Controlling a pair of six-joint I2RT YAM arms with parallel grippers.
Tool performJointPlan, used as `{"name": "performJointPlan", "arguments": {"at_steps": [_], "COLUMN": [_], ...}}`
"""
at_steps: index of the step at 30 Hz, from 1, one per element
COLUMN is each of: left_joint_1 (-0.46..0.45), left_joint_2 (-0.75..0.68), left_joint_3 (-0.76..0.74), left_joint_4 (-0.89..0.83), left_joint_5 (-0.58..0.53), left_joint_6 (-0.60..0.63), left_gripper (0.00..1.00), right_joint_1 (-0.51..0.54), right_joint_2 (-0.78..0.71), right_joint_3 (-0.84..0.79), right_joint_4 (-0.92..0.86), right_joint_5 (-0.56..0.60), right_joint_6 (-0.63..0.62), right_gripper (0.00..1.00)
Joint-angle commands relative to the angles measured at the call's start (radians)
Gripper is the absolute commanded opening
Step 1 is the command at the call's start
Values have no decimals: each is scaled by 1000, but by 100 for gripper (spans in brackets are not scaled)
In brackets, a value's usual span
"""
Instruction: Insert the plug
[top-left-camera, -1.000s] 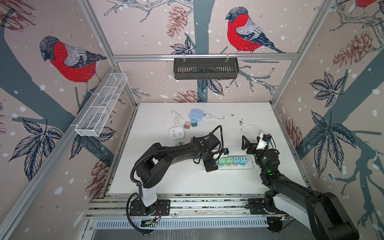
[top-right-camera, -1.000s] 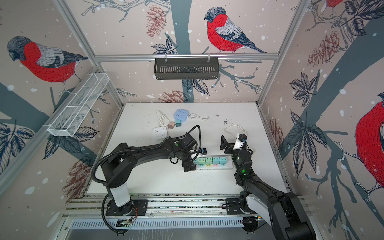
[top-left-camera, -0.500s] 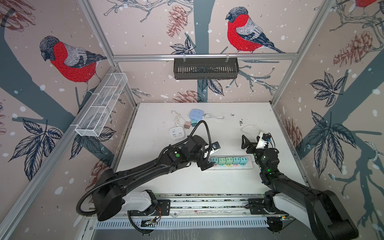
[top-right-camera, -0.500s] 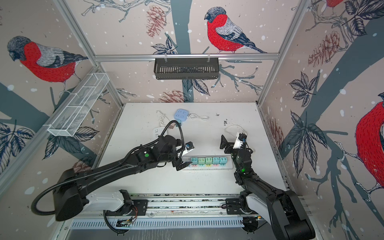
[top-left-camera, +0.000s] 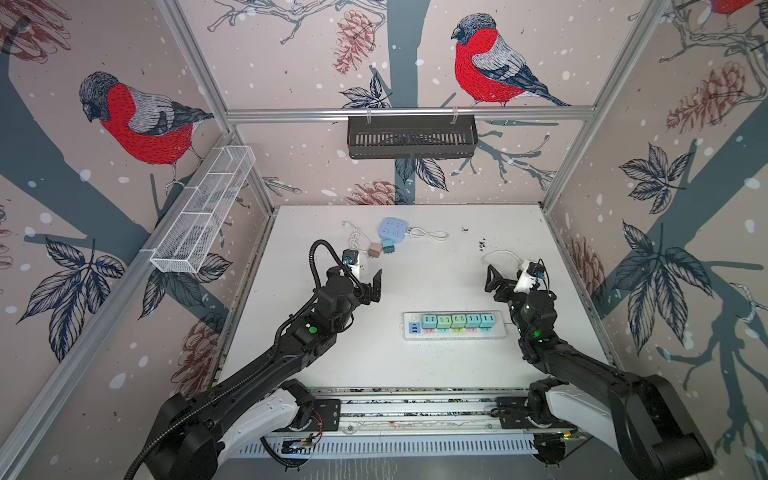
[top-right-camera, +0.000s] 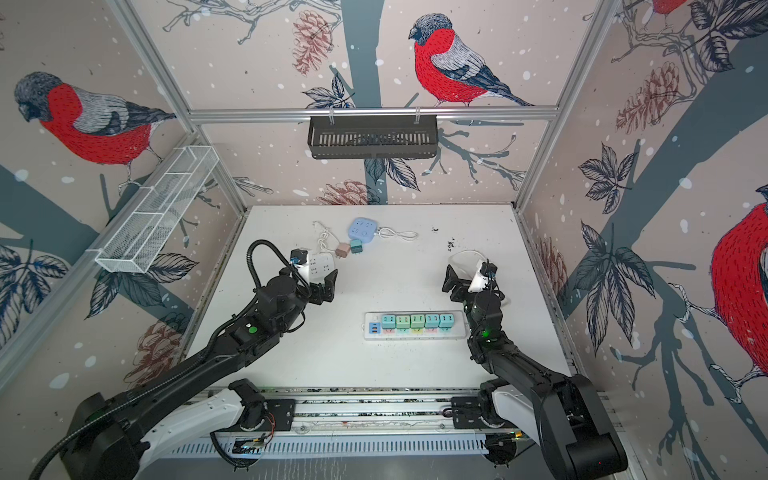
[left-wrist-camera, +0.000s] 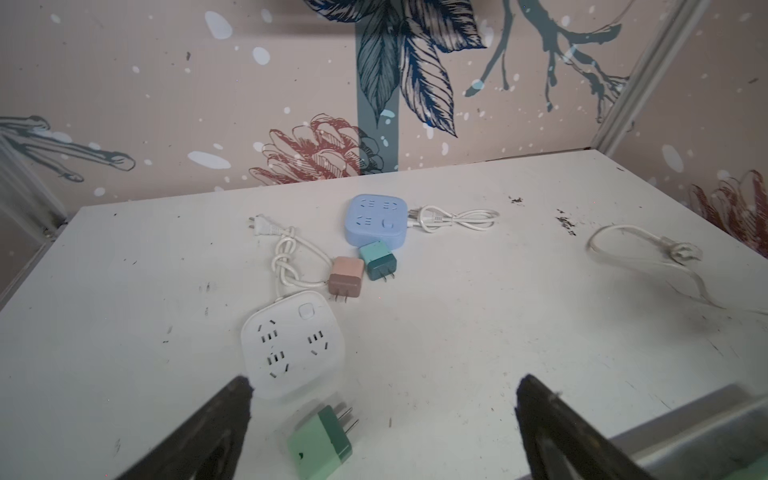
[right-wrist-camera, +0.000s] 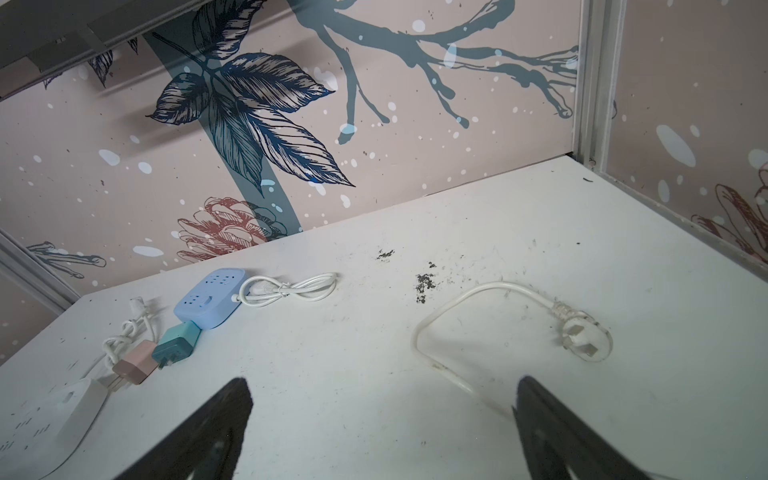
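A white power strip (top-left-camera: 457, 336) lies near the front, with a row of teal and green plugs (top-left-camera: 458, 321) seated in it. In the left wrist view a loose light-green plug (left-wrist-camera: 322, 436) lies on its side, prongs up, between the fingers of my open left gripper (left-wrist-camera: 384, 380). It sits just in front of a white cube socket (left-wrist-camera: 293, 345). In both top views my left gripper (top-left-camera: 362, 279) hovers over that socket and hides the green plug. My right gripper (top-left-camera: 513, 275) (right-wrist-camera: 383, 381) stands open and empty to the strip's far right.
A pink plug (left-wrist-camera: 345, 277) and a dark teal plug (left-wrist-camera: 378, 261) lie beside a blue cube socket (left-wrist-camera: 376, 222) with a coiled white cord (left-wrist-camera: 453, 217). The strip's cord with its three-pin plug (right-wrist-camera: 582, 343) loops near my right gripper. Walls close off three sides.
My left arm has pulled away from the power strip's left end, back to the left and farther back, over the white cube socket. Its gripper stayed open. The right arm has not moved.
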Motion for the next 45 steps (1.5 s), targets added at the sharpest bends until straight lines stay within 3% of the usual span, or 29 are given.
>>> {"name": "performJointPlan", "arguments": {"at_steps": [1, 9, 19, 27, 32, 38, 45], "left_joint_1": [2, 7, 105, 195, 217, 233, 269], "left_joint_2": [70, 287, 623, 1034, 1344, 1605, 1677], "left_joint_3": [67, 246, 523, 980, 1413, 1804, 1823], "left_joint_4": [66, 16, 4, -159, -368, -508, -456], "left_joint_5": [-74, -79, -14, 15, 12, 9, 195], "left_joint_6": [-90, -49, 22, 52, 81, 101, 42], "left_gripper": [98, 98, 98, 98, 97, 97, 97], "right_joint_1": [0, -2, -2, 5, 11, 22, 34], "right_joint_2": [22, 84, 83, 102, 96, 134, 128], "right_joint_3": [25, 77, 74, 92, 84, 116, 112], "right_joint_4": [-22, -57, -56, -68, -56, -73, -75], "right_joint_5": [13, -2, -7, -16, -7, -20, -9], "right_joint_6": [8, 5, 2, -9, -13, -30, -37], "right_gripper": [100, 100, 100, 100, 100, 100, 100]}}
